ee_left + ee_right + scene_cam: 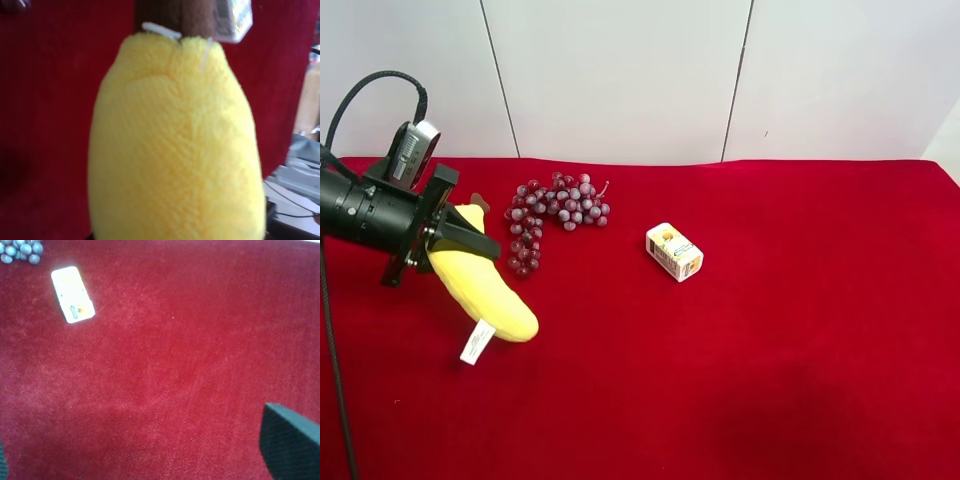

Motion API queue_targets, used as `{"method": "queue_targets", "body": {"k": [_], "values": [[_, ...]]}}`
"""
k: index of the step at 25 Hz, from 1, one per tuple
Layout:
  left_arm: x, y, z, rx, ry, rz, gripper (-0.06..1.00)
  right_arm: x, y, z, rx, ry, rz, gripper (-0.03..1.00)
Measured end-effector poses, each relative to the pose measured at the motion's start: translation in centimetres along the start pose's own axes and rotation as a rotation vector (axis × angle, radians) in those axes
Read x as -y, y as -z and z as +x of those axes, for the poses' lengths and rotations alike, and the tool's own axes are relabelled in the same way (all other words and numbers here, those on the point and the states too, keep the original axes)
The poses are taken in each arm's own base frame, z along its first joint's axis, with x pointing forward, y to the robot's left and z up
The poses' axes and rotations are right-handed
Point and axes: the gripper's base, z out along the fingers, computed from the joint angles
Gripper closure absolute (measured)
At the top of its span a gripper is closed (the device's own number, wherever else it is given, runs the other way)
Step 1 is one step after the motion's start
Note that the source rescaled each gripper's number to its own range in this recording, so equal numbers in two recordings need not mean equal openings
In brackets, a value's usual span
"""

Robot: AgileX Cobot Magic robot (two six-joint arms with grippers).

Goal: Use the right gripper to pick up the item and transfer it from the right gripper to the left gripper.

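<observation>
The yellow plush banana (485, 290) hangs above the red cloth at the exterior high view's left, its white tag (477, 342) dangling from the lower end. The left gripper (460, 240), on the slim black arm with the grey camera (413, 152), is shut on the banana's upper part. In the left wrist view the banana (175, 150) fills the picture, brown stem tip (170, 12) at the far end. The right gripper (150, 460) is open and empty above bare cloth; one black finger (290, 445) shows. The right arm is outside the exterior high view.
A purple grape bunch (552, 215) lies just beside the banana, also in the right wrist view (20, 250). A small white-and-yellow carton (674, 252) lies mid-table, also in the right wrist view (73, 301). Red cloth (800, 350) covers the table; a white wall stands behind.
</observation>
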Motion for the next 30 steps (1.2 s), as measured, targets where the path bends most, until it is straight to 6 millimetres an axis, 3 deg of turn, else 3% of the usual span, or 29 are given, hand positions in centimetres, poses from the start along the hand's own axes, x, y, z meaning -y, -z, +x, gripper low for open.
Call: {"method": "queue_targets", "body": {"k": [7,9,11,14,16,23,30], "values": [[-0.5,0.2,-1.4,0.033,-0.067,-0.110,0.93,0.0,0.0,0.0,0.000,0.000,0.000,-0.03],[-0.9,0.3,-1.4,0.029,-0.067,-0.149,0.89,0.0,0.0,0.0,0.000,0.000,0.000,-0.03],[-1.2,0.3,-1.4,0.025,-0.065,-0.181,0.69,0.0,0.0,0.0,0.000,0.000,0.000,-0.03],[-1.5,0.4,-1.4,0.027,-0.047,-0.220,0.21,0.0,0.0,0.0,0.000,0.000,0.000,-0.03],[-1.7,0.4,-1.5,0.038,-0.046,-0.239,0.02,0.0,0.0,0.0,0.000,0.000,0.000,-0.03],[-1.0,1.1,-3.0,0.095,-0.099,-0.266,-0.05,0.0,0.0,0.0,0.000,0.000,0.000,-0.03],[2.7,5.0,-5.2,0.165,-0.248,-0.357,-0.05,0.0,0.0,0.0,0.000,0.000,0.000,-0.03]]}}
